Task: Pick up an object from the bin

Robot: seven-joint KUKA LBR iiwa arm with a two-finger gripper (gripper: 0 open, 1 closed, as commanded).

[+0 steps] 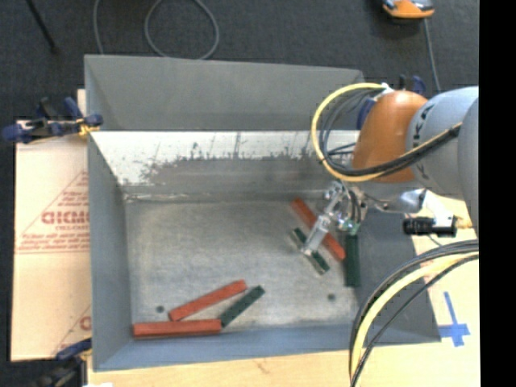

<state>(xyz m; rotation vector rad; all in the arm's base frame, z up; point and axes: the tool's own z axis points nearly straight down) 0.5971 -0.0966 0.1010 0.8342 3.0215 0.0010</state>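
My pincer point(314, 248) hangs low inside the grey metal bin point(201, 103), over the middle of a flat orange-red stick point(305, 213). That stick is my landmark for everything else. It lies slantwise on the floor, and my wrist crosses above its middle, so its upper end shows bare on the side away from my arm. Whether my pincer is spread or pressed together I cannot tell (the metal parts overlap too much from this angle). I see nothing clearly caught in it.

Just beyond the landmark stick's lower end, on the side nearer my arm, a slim dark green stick point(351, 266) lies almost straight up and down in the view. It is near my pincer, but I cannot tell whether they touch. One or two short dark bits sit right at my pincer's tip, and I cannot say if they are loose things or part of me.

Well apart from the landmark stick, far down and away from my arm, three more sticks lie together: a slanted orange-red one point(208, 301), a level orange-red one point(177, 327) below it, and a dark green one point(242, 305) beside them.
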